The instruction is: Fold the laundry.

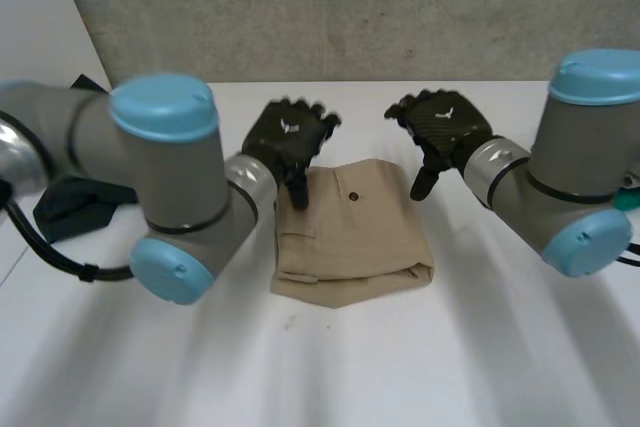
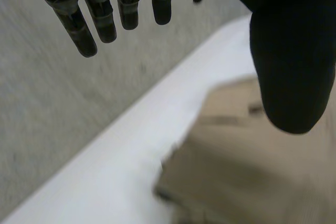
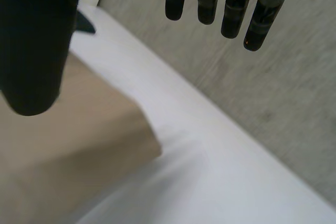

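1. Dark cloth lies bunched at the left edge of the white tabletop, partly behind the left arm.
2. Black, the left hand sits over the far left corner of the folded garment. Its fingers are straight and spread away from the thumb, holding nothing. The thumb does not touch the fabric.
3. Beige garment lies folded into a compact rectangle at the middle of the tabletop, with a small dark button near its far edge.
4. Black as well, the right hand is at the garment's far right corner, its fingers straight, thumb apart, empty.
5. Teal thing peeks in at the right edge, too cut off to identify.
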